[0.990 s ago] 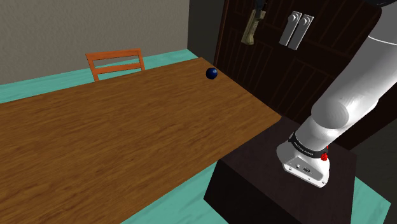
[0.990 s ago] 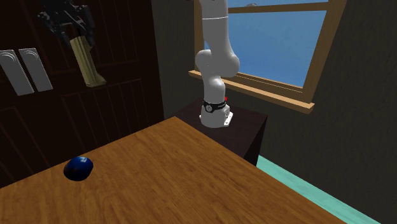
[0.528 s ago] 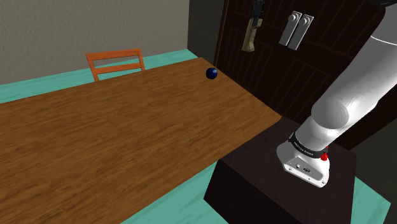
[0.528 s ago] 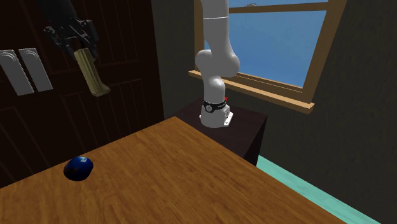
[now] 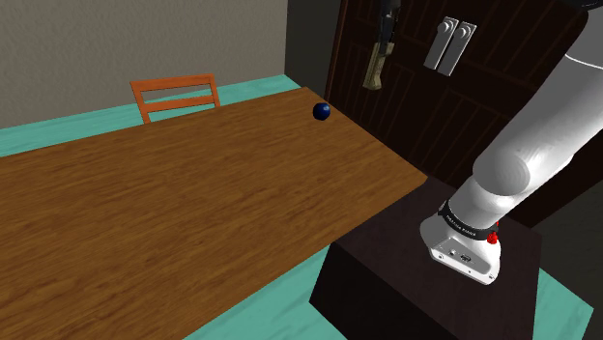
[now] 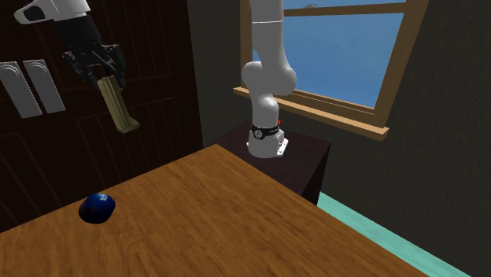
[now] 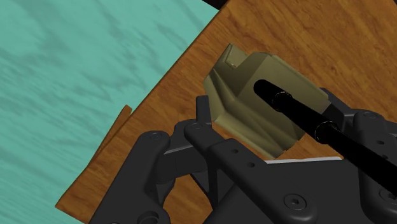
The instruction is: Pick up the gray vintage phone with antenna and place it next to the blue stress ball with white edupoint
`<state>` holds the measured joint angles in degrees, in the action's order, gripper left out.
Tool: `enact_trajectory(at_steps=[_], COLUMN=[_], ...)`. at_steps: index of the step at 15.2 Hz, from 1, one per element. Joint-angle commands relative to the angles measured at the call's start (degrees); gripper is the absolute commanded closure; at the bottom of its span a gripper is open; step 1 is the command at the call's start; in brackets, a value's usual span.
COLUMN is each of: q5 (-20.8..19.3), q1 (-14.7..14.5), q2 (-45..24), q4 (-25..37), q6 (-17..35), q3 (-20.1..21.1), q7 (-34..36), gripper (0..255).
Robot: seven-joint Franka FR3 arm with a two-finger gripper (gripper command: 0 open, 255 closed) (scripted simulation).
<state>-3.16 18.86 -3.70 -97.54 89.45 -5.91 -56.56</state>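
Gripper (image 6: 100,69) clasps the olive phone (image 6: 118,106) in open air, well above the ball (image 6: 97,207) by the table (image 6: 236,212)'s edge.

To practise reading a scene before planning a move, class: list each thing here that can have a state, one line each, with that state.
gripper: shut on the phone, high above the table.
phone: olive-tan, held in the air, hanging tilted, not yet placed.
blue ball: resting on the table near its corner, nothing touching it.
chair: upright, at the table's far edge.
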Motion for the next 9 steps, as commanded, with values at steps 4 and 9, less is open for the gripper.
enact_trajectory(at_steps=[4,9], q5=[0.01,0.03], q1=[0.03,0.05], q2=[-0.18,-0.58], q4=[-3.68,-7.03], q6=[3.9,7.65], q3=[-0.02,-0.03], q7=[0.17,0.33], gripper=[255,255])
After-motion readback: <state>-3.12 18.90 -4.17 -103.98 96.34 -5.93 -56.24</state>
